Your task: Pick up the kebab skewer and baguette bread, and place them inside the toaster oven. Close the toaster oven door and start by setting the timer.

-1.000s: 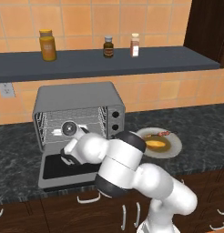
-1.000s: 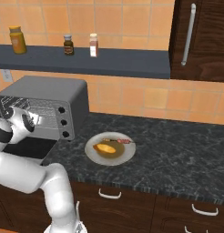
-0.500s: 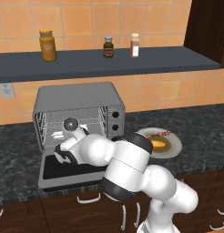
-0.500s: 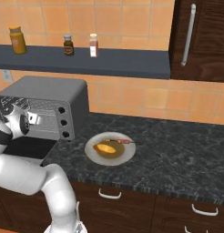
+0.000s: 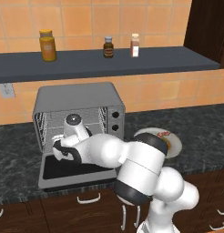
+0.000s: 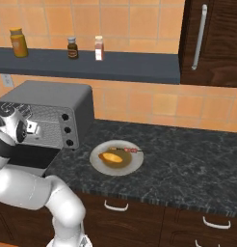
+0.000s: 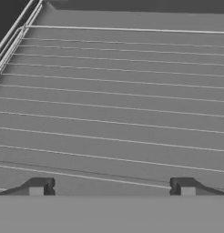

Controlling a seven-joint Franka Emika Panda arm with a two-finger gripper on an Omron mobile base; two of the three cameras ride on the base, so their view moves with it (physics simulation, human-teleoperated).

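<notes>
The grey toaster oven (image 5: 79,98) stands on the counter with its door (image 5: 70,170) dropped flat. My gripper (image 5: 59,147) hangs above the door at the oven's mouth. In the hand view it (image 7: 112,186) is open over the wire rack (image 7: 114,100), nothing between its fingertips. In the right base view a white plate (image 6: 135,165) to the oven's (image 6: 53,101) right carries the golden baguette bread (image 6: 112,157) and the thin kebab skewer (image 6: 126,150) side by side. In the left base view my elbow hides most of the plate (image 5: 176,144); the skewer's end (image 5: 165,134) peeks out.
A dark shelf (image 5: 109,63) above the oven holds an orange jar (image 5: 48,45), a brown bottle (image 5: 108,47) and a pale shaker (image 5: 134,45). Black knobs (image 6: 66,129) run down the oven's right side. A dark cabinet (image 6: 212,38) with a bar handle hangs at right. Drawers line the counter's front.
The hand has shifted slightly at the oven's mouth and my elbow has swung right, covering more of the plate. The jaws stay open and empty.
</notes>
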